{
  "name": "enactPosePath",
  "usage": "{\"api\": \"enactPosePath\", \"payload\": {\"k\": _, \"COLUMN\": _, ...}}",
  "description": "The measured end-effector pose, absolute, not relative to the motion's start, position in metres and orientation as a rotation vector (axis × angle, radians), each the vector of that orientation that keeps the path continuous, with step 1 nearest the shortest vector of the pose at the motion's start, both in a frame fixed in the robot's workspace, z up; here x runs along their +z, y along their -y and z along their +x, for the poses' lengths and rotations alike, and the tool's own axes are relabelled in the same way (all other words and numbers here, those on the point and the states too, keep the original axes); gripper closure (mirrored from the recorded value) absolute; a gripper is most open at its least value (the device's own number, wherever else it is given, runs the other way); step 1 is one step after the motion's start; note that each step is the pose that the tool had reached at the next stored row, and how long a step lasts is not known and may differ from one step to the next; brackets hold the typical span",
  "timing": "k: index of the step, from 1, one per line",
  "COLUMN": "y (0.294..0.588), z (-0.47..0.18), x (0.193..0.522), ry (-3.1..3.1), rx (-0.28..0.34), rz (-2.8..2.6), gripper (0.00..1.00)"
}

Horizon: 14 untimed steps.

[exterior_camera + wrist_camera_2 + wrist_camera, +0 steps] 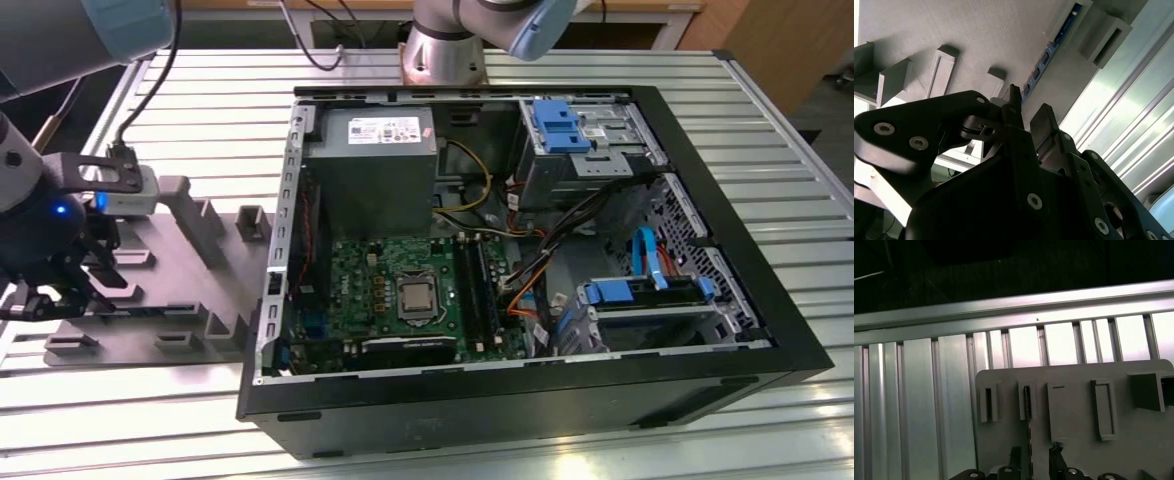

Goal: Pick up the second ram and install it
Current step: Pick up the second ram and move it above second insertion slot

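item: second ram (1046, 55). thin, stiff, light board, likely fragile at chips and contacts. best held across its flat faces, near mid-length. location: on edge in grey fixture (1079, 440), between the jaws. jaws: parted, not yet clamping.

the white label (387, 130) on the grey power supply (367, 190) carries print too small to read.

open pc case (534, 405) w/ mobo (380, 262) + psu (376, 165) on slatted table (120, 420); grey fixture plate (180, 265) beside it, exterior view's left.
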<state>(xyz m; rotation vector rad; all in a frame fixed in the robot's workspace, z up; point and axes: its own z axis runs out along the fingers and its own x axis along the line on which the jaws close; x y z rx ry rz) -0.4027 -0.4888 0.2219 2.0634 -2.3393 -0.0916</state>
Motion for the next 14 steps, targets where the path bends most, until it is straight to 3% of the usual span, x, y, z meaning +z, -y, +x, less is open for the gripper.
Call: {"api": "enactPosePath", "payload": {"k": 14, "y": 0.492, "z": -0.404, "x": 0.209, "ry": 2.319, "rx": -0.087, "rz": 2.091, "gripper": 0.64}}
